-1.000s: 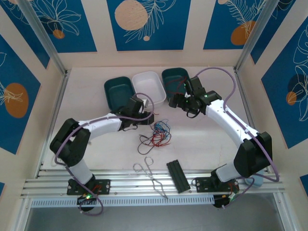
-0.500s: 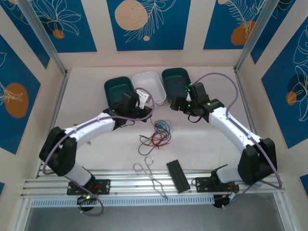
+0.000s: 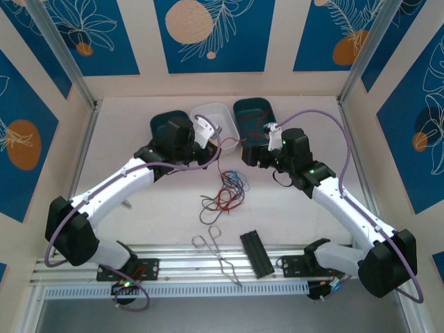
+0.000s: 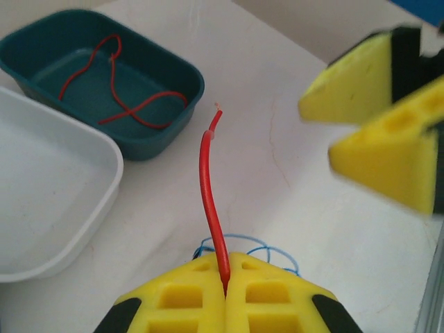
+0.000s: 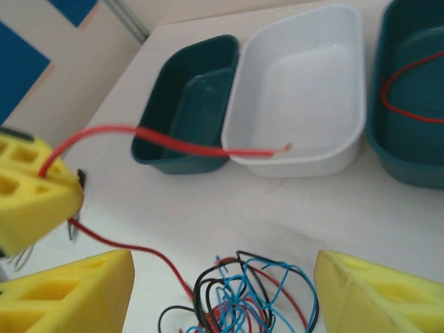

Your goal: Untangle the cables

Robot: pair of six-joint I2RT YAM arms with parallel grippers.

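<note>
Counter: pale surface (image 3: 139, 201) inside walls with blue leaf-pattern panels. Three trays stand along the far side: left teal tray (image 3: 158, 125), white tray (image 3: 222, 116), right teal tray (image 3: 253, 104).
Cables: a tangle (image 3: 225, 193) of red, blue and black strands lies at mid-counter, on the near side of the trays. One loose red strand (image 4: 125, 104) lies alone in the right teal tray.
Left claw (image 4: 225, 263): closed on the held red cable (image 4: 208, 166) and raised above the tangle, near the white tray. The cable's free tip pokes forward; its other end runs down into the tangle.
Right claw (image 5: 222, 295): jaws wide apart with nothing gripped, hanging over the tangle and facing the left claw.
Step in hand: judged to be drawing one red strand out of the tangle.
Next move: likely calls for the right claw to grip the held strand, while the left claw lets go. Pull slowly, since the whole knot may drag along.
</note>
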